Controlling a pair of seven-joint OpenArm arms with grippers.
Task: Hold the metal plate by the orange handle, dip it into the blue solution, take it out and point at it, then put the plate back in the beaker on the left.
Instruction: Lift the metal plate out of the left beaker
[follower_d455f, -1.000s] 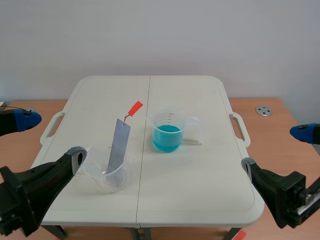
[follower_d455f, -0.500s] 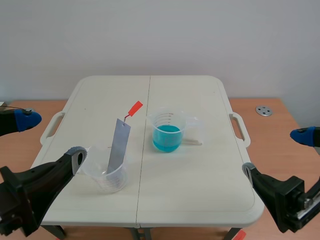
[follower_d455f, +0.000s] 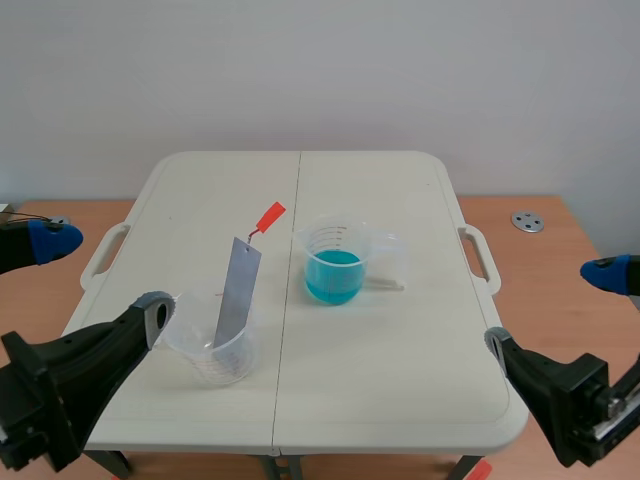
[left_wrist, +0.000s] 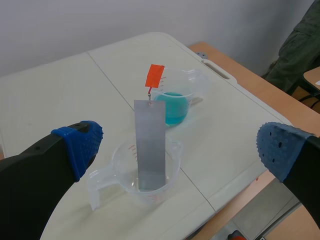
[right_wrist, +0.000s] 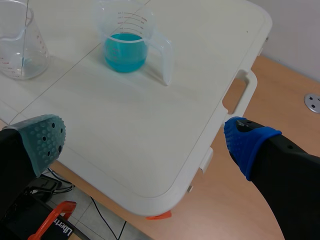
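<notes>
Metal plate (follower_d455f: 237, 295) leaned in the clear beaker (follower_d455f: 212, 355) beside the blue solution (follower_d455f: 332, 277); left end effector (left_wrist: 176, 147) and right end effector (right_wrist: 145, 141) gaped wide, empty.

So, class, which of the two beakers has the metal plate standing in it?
The clear beaker on the robot's left: the metal plate leans in it, orange handle up. The other beaker holds only blue solution.

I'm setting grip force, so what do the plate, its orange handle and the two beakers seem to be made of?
Plate: grey metal, matte by its even, dull face. Orange handle: thin plastic or tape, unclear which. Left beaker and right beaker: clear plastic, probably, given moulded handles and printed scales.
</notes>
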